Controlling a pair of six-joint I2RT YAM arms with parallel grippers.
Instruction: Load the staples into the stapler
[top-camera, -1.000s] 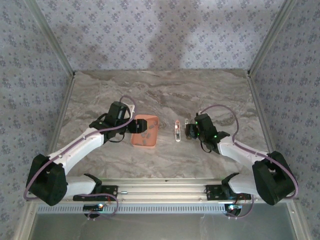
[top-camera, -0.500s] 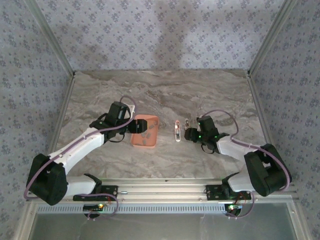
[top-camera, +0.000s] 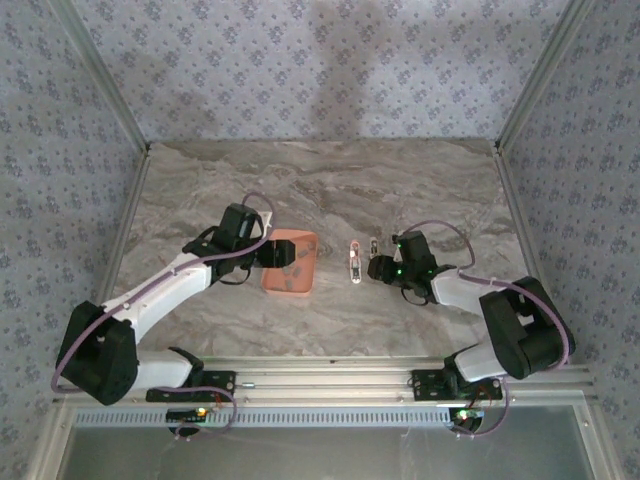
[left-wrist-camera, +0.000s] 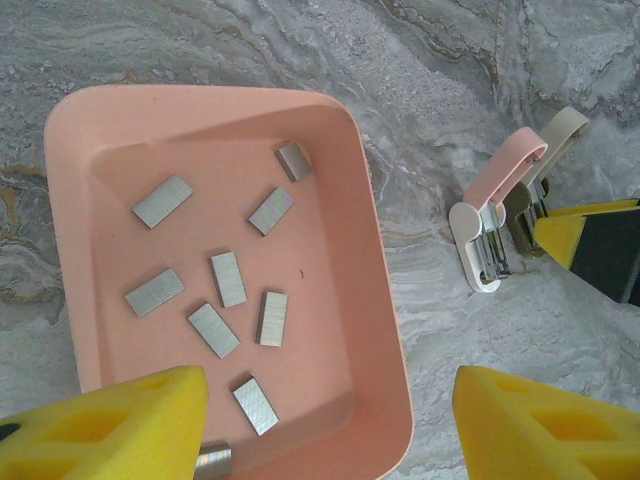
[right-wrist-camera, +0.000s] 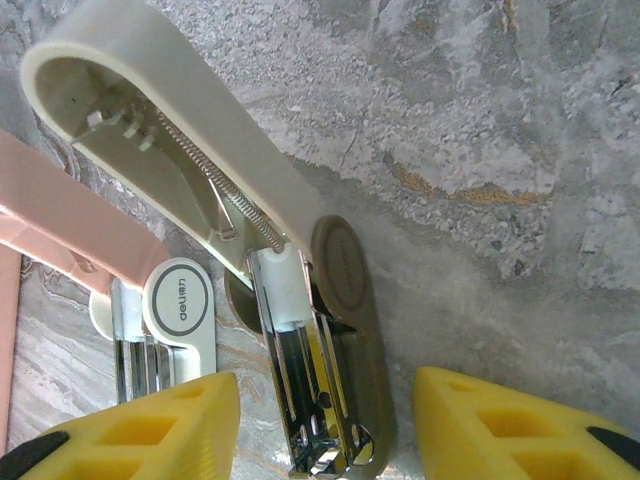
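My left hand (left-wrist-camera: 325, 400) hangs spread wide across one wall of the pink tray (left-wrist-camera: 372, 250), with one finger above the tray floor and the other out over the table (left-wrist-camera: 450, 80). Nothing is pinched. The staples (left-wrist-camera: 228, 278) lie loose inside the tray, several dull grey strips scattered flat. At three o'clock from the tray, two small staplers sit side by side, both flipped open: the pink stapler (left-wrist-camera: 497, 185) and the tan stapler (right-wrist-camera: 190, 120). My right hand (right-wrist-camera: 325, 400) is spread too, with a finger on either side of the tan stapler's metal channel, not closed on it.
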